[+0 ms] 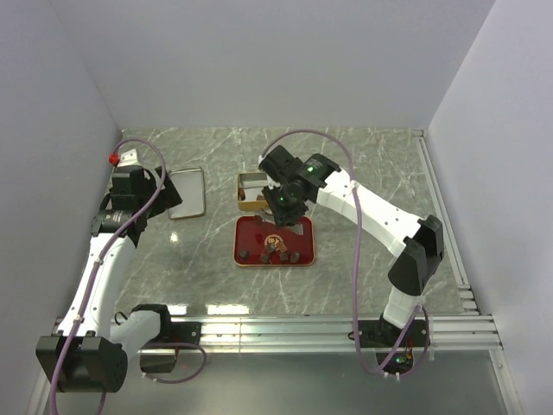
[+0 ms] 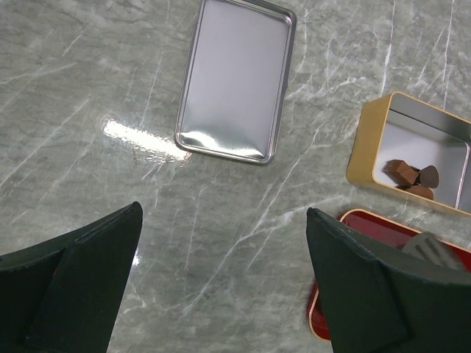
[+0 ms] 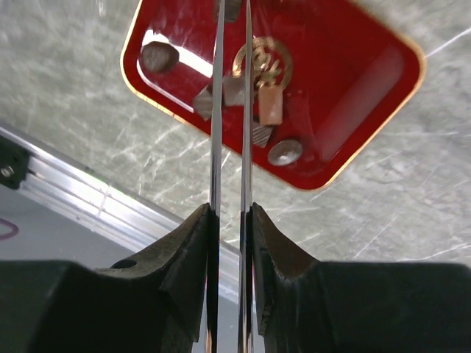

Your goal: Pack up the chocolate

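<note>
Chocolate [image 3: 158, 55] scattered on red tray [image 3: 353, 66], no shared heading (a few more in gold tin [image 2: 372, 140]), right gripper [image 3: 229, 213] clamping tongs [image 3: 218, 110] above, left gripper [image 2: 224, 212] gaping over grey marble table [image 2: 147, 73], white walls [image 1: 259, 60].

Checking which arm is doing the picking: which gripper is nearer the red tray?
Right. The right gripper hangs above the red tray, clamping metal tongs that reach down toward it. The left gripper sits well off to its left, open, beside the silver tray.
</note>
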